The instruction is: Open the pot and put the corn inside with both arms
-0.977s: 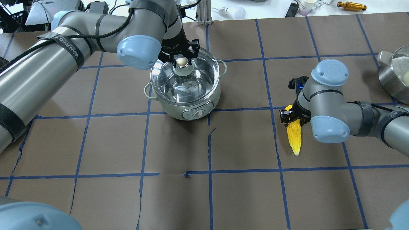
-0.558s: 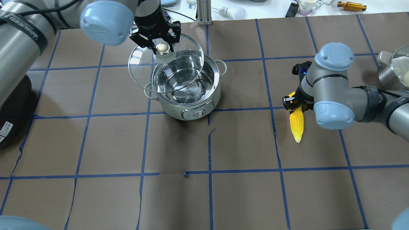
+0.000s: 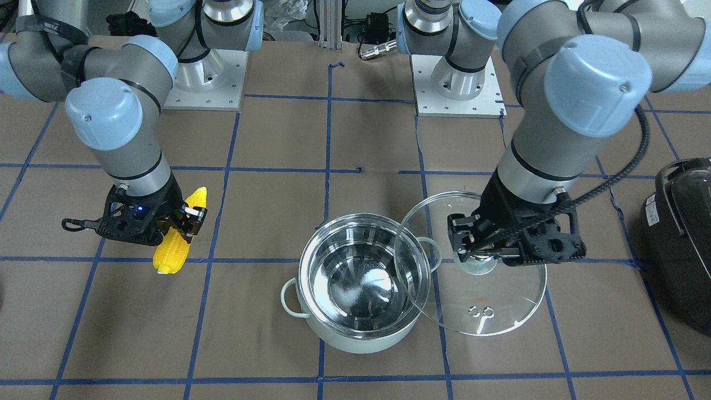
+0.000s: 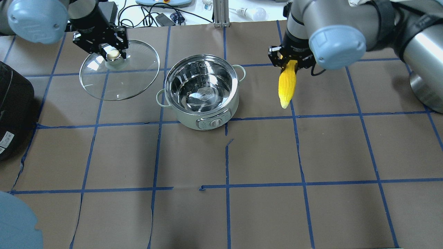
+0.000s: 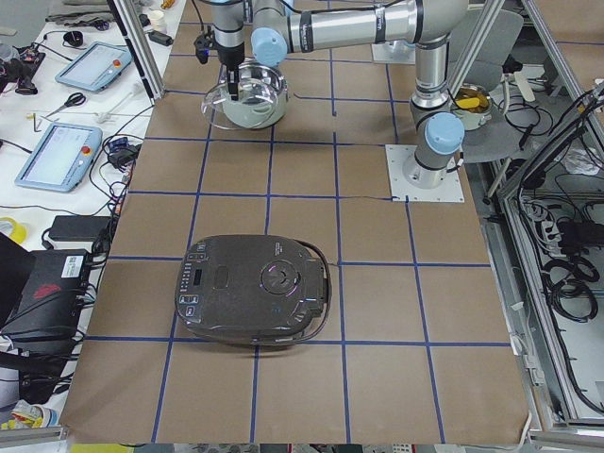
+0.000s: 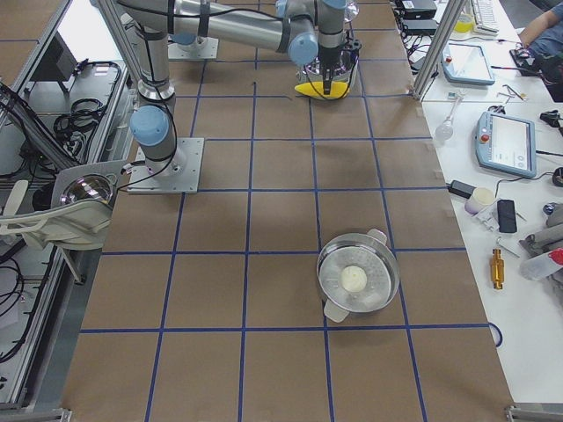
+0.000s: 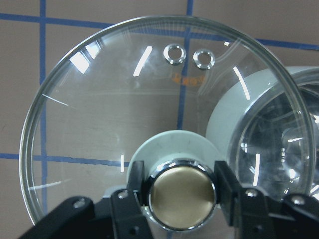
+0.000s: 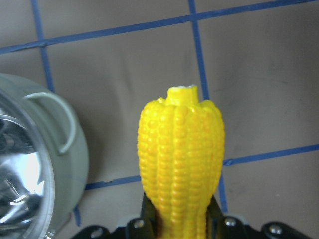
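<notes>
Lid (image 4: 128,79) is off the pot (image 4: 188,121) now. 1 s ago it sat flat on the rim w/ my left gripper (image 4: 112,52) on the knob (image 4: 112,54). At 0.6 s ago it was lifted & tilted, half over the opening. Since then I've carried it out to my left. Overhead view shows it past the rim, steel inside uncovered.

Right side: my right gripper (image 4: 290,61) w/ the corn (image 4: 287,83) has risen from low over the table (image 4: 263,155) & swung in toward the pot. Cob now is held level near the right handle (image 4: 242,72), not over the opening.
</notes>
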Tool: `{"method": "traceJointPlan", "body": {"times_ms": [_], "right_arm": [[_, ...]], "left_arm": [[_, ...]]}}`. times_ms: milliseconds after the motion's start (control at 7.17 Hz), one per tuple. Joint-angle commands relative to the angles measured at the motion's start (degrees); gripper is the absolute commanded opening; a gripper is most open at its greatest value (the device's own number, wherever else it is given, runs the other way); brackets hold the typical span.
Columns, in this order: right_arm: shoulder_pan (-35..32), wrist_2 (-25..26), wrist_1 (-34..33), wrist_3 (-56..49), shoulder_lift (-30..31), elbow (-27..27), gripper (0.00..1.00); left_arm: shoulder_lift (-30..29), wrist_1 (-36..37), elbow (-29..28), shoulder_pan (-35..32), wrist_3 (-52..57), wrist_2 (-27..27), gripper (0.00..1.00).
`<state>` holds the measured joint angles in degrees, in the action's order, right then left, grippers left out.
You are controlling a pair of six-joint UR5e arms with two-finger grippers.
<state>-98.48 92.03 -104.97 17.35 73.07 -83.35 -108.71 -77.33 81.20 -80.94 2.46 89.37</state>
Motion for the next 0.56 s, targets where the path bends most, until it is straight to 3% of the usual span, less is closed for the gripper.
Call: {"method": "traceJointPlan", "body": {"times_ms": [0,419], "right_arm": [[-8.54,0.43,4.95,8.63,-9.40,14.92,0.00],[-14.19,0.34,-0.75,9.37,-17.51,19.62,0.01]], "left_arm": [[-0.89,5.21,6.12,7.61,7.10,0.02,0.00],[-1.59,21.57,18.87,11.32,13.69,0.02,0.00]]}}
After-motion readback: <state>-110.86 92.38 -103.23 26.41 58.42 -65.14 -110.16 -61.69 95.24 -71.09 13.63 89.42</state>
